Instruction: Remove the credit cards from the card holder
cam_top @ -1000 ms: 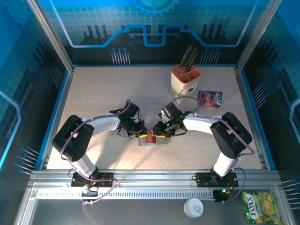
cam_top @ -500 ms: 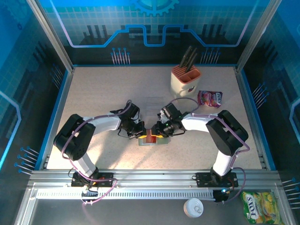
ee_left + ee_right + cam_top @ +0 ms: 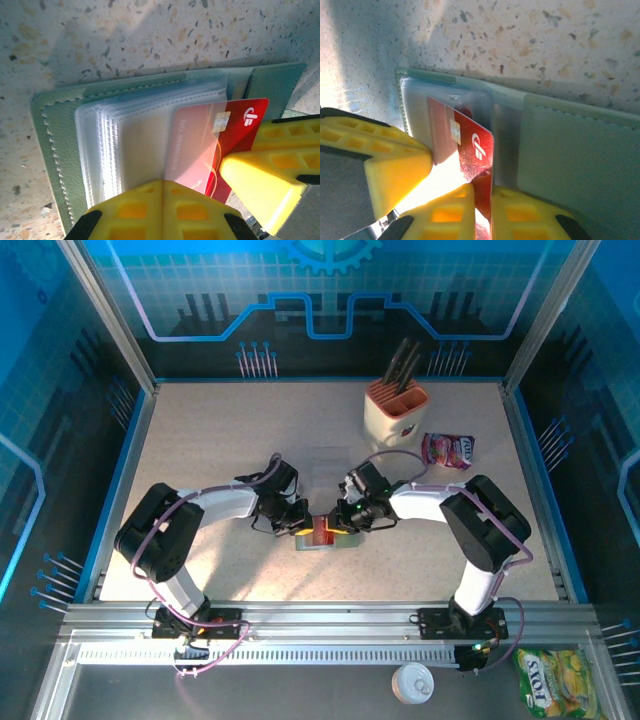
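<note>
Up close, chip (image 3: pixel 221 121) on red card (image 3: pixel 235 137)

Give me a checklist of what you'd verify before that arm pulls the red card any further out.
1. Grip: not yet. The right gripper is still closing on the card's edge.
2. Start: ok. The card's logo end is bare; the rest lies under its sleeve.
3. Hold-down: ok. The left gripper, tips together, rests on the sleeve stack.
4. Lay: ok. The holder is open and flat on the table.
5. Other cards inside: cannot tell.
6. Pull path: ok. The knife block and packet stand well away.
</note>
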You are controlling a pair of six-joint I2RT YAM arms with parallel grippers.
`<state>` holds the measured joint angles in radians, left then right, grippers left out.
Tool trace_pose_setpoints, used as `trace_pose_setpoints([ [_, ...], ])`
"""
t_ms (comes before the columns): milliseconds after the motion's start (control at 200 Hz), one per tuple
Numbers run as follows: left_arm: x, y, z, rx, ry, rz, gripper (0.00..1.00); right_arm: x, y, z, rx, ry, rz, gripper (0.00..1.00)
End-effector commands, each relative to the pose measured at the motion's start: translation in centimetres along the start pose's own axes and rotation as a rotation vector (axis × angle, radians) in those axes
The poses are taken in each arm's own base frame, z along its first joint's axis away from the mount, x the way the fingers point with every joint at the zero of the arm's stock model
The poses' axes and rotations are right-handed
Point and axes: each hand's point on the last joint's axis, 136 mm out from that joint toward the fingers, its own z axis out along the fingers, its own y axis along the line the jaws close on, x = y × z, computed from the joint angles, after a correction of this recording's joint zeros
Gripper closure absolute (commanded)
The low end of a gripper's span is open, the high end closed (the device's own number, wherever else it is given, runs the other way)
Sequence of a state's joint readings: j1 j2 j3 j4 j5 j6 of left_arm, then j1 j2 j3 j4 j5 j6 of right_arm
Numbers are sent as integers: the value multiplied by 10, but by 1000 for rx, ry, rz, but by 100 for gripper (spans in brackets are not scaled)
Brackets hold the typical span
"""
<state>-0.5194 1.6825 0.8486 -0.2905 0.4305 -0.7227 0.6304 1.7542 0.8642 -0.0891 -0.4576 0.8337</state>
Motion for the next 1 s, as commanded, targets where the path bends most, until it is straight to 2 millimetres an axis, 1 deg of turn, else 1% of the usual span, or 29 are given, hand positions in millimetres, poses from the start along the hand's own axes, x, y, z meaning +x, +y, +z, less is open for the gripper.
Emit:
trace_pose_setpoints([
  [0, 11, 21, 7, -83, 41, -18, 100, 0, -12, -9, 31, -10, 18, 89],
  [100, 11, 21, 6, -82, 39, -16, 100, -1, -10, -13, 25, -22, 10, 90],
  [305, 11, 18, 4, -76, 33, -13, 100, -1, -18, -21, 45, -32, 17, 92],
  [415, 9, 14, 1, -70, 28, -8, 99, -1, -18, -27, 47, -39, 11, 92],
  [470, 8, 9, -2, -56, 23, -7, 99, -2, -15, -31, 37, -43, -2, 92],
  [600, 1, -13, -16, 0, -15, 13, 99, -6, -8, -38, 41, -46, -49, 93],
  [705, -5, -26, -26, 26, -43, 33, 97, -6, -10, -43, 64, -42, -72, 94],
  [720, -6, -28, -28, 27, -47, 36, 97, -13, -1, -47, 52, -60, -90, 94],
  [785, -9, -34, -34, 39, -73, 49, 96, -16, 5, -52, 48, -61, -133, 95],
  [925, -18, -43, -50, 59, -129, 73, 95, -21, 16, -64, 65, -66, -291, 96],
  [995, -21, -44, -57, 67, -146, 75, 94, -24, 16, -69, 100, -64, -397, 97],
])
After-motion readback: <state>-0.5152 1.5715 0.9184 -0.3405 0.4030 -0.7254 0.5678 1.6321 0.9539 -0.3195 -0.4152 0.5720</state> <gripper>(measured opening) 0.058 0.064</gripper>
